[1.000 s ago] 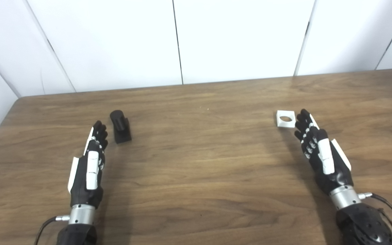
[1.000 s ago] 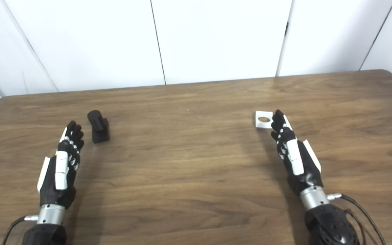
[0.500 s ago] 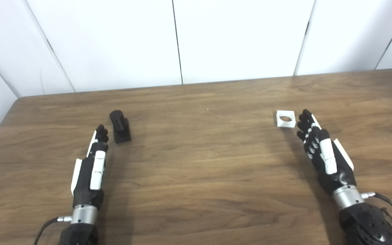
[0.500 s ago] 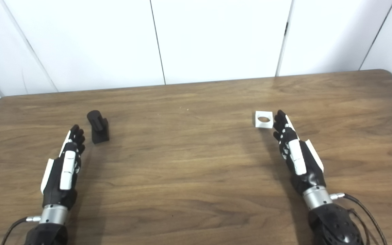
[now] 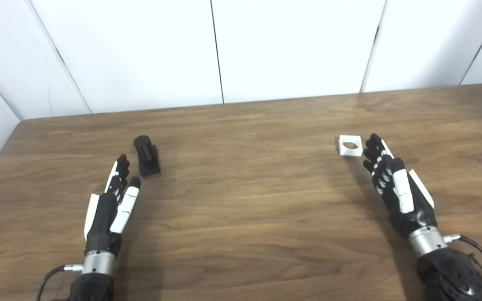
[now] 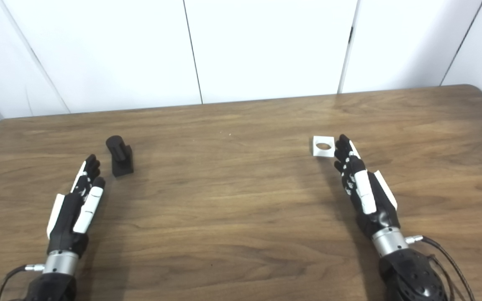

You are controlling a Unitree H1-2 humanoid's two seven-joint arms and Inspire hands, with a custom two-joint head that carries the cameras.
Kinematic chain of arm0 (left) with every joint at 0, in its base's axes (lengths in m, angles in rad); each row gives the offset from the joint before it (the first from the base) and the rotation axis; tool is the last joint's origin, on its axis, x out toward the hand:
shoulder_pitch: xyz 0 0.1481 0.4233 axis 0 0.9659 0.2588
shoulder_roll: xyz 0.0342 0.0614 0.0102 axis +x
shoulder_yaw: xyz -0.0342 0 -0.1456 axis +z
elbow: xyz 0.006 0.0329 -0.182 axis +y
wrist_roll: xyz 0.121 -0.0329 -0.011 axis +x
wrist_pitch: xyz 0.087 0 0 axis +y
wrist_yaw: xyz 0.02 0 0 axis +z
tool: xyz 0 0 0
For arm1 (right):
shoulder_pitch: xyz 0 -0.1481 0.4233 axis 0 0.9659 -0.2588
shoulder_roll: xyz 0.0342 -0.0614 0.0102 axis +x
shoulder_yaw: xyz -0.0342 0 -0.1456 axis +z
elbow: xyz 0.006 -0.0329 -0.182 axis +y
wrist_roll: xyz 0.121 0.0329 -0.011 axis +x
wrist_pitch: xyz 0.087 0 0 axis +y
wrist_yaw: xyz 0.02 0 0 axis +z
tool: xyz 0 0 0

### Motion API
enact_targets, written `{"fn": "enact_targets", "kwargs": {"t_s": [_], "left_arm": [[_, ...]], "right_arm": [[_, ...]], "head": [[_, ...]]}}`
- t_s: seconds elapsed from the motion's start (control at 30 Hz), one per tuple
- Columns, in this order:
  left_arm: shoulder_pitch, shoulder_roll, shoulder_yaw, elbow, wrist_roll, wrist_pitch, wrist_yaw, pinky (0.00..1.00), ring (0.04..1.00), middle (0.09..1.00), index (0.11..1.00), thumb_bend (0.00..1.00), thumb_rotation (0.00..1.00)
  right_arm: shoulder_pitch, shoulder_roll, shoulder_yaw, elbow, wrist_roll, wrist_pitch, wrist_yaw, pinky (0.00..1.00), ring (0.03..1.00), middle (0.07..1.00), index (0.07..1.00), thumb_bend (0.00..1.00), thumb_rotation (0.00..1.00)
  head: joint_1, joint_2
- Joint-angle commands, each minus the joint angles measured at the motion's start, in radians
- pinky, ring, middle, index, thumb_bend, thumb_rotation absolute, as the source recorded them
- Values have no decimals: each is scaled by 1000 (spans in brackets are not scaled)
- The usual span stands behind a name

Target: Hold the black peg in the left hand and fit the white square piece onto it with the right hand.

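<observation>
In the left eye view, the left hand (image 5: 109,205) lies low over the table (image 5: 245,209), with its fingers (image 5: 120,167) stretched forward and released; it holds nothing. Compared with one second ago, this hand has drawn back a little toward the robot, and its thumb now points forward beside the fingers instead of lying close along the upper edge of the hand. The black peg (image 5: 147,155) stands on the table just beyond the fingertips and a little to their right, not touched. This change probably means that the hand is opening its thumb to prepare the grasp, so the first step of the task is not yet done. The right hand (image 5: 396,188) is also released and empty, its fingertips just beside the right edge of the white square piece (image 5: 350,146), which lies flat on the table with its round hole facing up. This hand has hardly changed.

In the right eye view, the same scene is seen from a place a little to the right. The left hand (image 6: 75,209) is near the black peg (image 6: 119,155) but apart from it, and the gap between them looks somewhat wider than in the earlier picture. The right hand (image 6: 364,192) reaches to the white square piece (image 6: 323,146); whether the fingertips touch it cannot be told. Peg and piece stay in their earlier places, well apart from each other.
</observation>
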Motion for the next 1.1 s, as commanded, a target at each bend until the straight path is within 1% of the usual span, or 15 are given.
{"fn": "enact_targets", "kwargs": {"t_s": [0.0,0.07,0.17,0.27,0.37,0.4,0.47,0.53,0.6,0.67,0.8,0.87,0.93,1.0,1.07], "left_arm": [[-46,41,3,-50,5,-13,-7,1000,1000,1000,1000,639,724],[-54,54,5,-53,13,-11,-6,1000,1000,1000,1000,675,707],[-59,78,5,-74,39,22,-4,1000,1000,1000,1000,721,716],[-64,94,7,-83,55,38,-4,1000,1000,1000,1000,728,700],[-73,117,3,-83,87,44,-4,1000,1000,1000,1000,726,697],[-76,123,5,-84,83,51,-8,1000,1000,1000,1000,732,689],[-83,132,12,-81,63,60,-20,1000,1000,1000,1000,734,636],[-96,151,13,-55,42,41,-36,1000,1000,1000,1000,720,587],[-111,177,5,-26,57,27,-46,1000,1000,1000,1000,722,565],[-122,201,-5,-16,87,43,-53,1000,1000,1000,1000,738,565],[-148,239,-14,6,102,72,-73,1000,1000,1000,970,821,442],[-163,256,-17,23,105,73,-81,1000,1000,1000,950,859,393],[-175,271,-21,42,117,63,-85,1000,1000,1000,942,871,371],[-185,285,-26,55,131,59,-86,1000,1000,1000,930,905,339],[-198,298,-37,65,156,66,-88,1000,1000,1000,923,939,336]], "right_arm": [[-11,-6,-5,14,13,-32,10,1000,1000,1000,1000,661,1000],[-13,-8,-5,16,9,-28,11,1000,1000,1000,1000,669,1000],[-17,-7,-6,28,8,-32,13,1000,1000,1000,1000,668,1000],[-21,-6,-6,41,11,-44,17,1000,1000,1000,1000,656,1000],[-23,-4,-7,43,13,-43,19,1000,1000,1000,1000,665,1000],[-24,-5,-7,41,13,-39,20,1000,1000,1000,1000,667,1000],[-24,-6,-9,38,16,-35,22,1000,1000,1000,1000,667,1000],[-24,-6,-11,39,21,-36,26,1000,1000,1000,1000,669,1000],[-23,-7,-11,38,19,-36,27,1000,1000,1000,1000,676,1000],[-22,-9,-12,38,13,-37,25,1000,1000,1000,1000,677,1000],[-16,-13,-14,39,16,-39,28,1000,1000,1000,1000,671,1000],[-15,-14,-15,40,21,-40,31,1000,1000,1000,1000,680,1000],[-13,-14,-15,37,24,-33,33,1000,1000,1000,1000,682,1000],[-11,-15,-14,32,24,-26,32,1000,1000,1000,1000,675,1000],[-9,-17,-12,30,18,-29,30,1000,1000,1000,1000,669,1000]], "head": [[1,0],[3,-1],[7,-3],[10,-5],[12,-7],[13,-7],[13,-7],[16,-9],[18,-10],[20,-11],[25,-14],[26,-18],[27,-20],[31,-22],[34,-25]]}}
